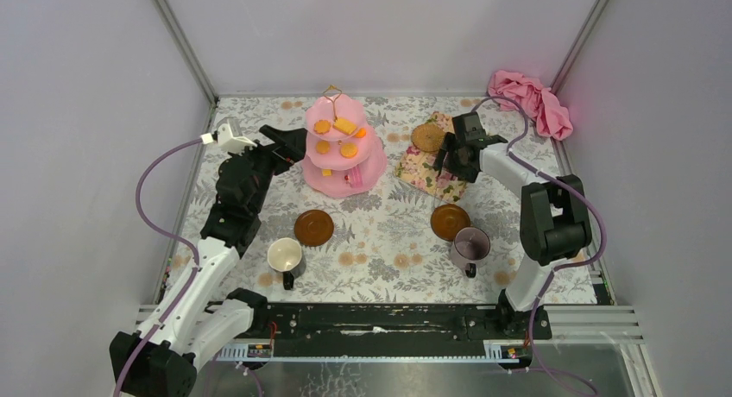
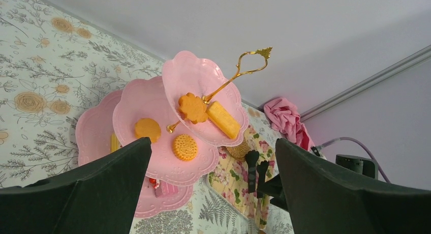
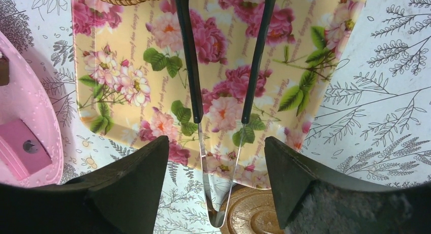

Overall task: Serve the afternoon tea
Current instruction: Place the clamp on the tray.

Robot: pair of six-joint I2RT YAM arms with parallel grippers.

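Observation:
The pink three-tier cake stand (image 1: 338, 178) stands at the back middle with orange and yellow biscuits (image 1: 346, 126) on its tiers; it fills the left wrist view (image 2: 152, 157). My left gripper (image 1: 289, 141) is open and empty just left of the stand (image 2: 212, 142). The white mug (image 1: 285, 257) sits beside a brown saucer (image 1: 313, 228). The purple mug (image 1: 471, 244) sits beside the other saucer (image 1: 450, 222). My right gripper (image 1: 456, 160) is open over a floral tray, its jaws wide on either side of the slim black tongs (image 3: 189, 66) without touching them (image 3: 215, 142).
The floral tray (image 1: 423, 174) carries a woven coaster (image 1: 427, 138) at its far end. The tongs' steel hinge end overhangs the tray edge above a saucer (image 3: 254, 213). A pink cloth (image 1: 531, 100) lies in the back right corner. Walls close in the table on three sides.

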